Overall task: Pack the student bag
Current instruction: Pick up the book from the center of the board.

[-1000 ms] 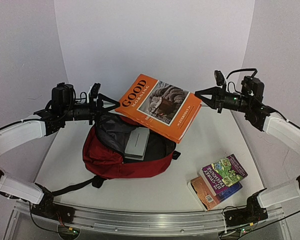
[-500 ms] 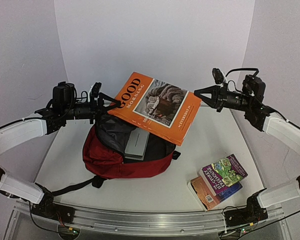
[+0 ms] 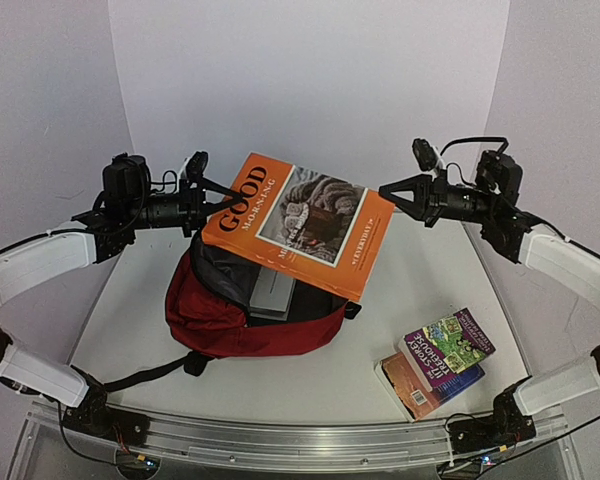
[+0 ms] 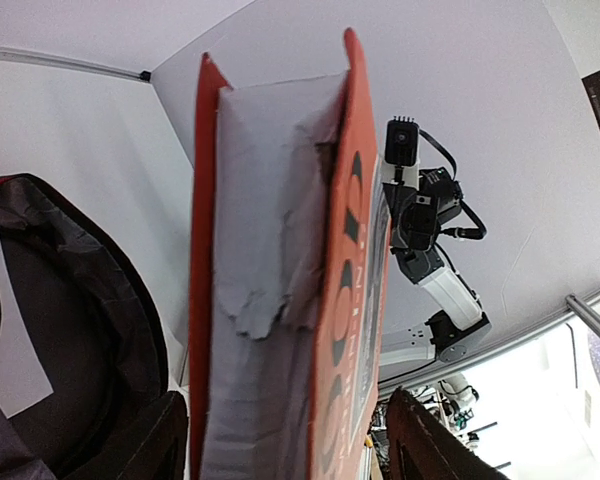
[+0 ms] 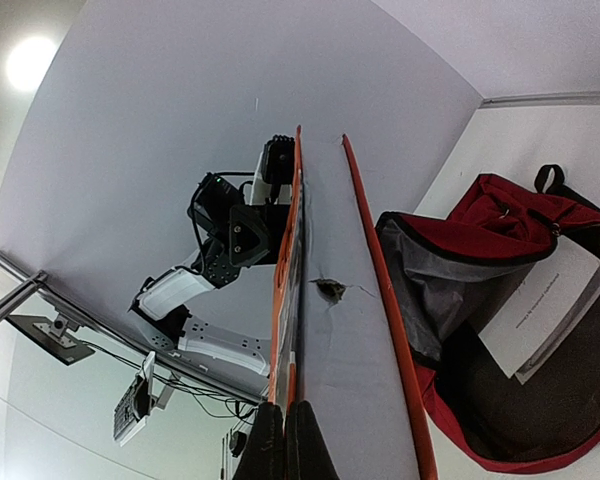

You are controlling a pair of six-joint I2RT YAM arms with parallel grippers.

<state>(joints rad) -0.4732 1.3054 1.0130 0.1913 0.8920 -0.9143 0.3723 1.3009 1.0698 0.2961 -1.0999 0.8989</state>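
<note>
A large orange book (image 3: 295,225) titled "GOOD MORNING" hangs tilted in the air over the student bag (image 3: 215,320), a dark red backpack lying open on the table. My right gripper (image 3: 383,190) is shut on the book's front cover at its right edge; the right wrist view shows the fingers (image 5: 270,440) pinching that cover (image 5: 285,300). My left gripper (image 3: 218,195) straddles the book's left edge. Its jaws stand on either side of the book (image 4: 270,250) with a gap at the front cover. A grey book (image 3: 275,290) lies inside the bag.
Two colourful books (image 3: 440,360) are stacked on the table at the front right. A black strap (image 3: 145,375) trails from the bag toward the front left. White walls close in the back and both sides. A metal rail (image 3: 300,440) runs along the near edge.
The right gripper has carried the book leftward, so its left edge now sits between the left jaws. The left jaws have narrowed around it.
</note>
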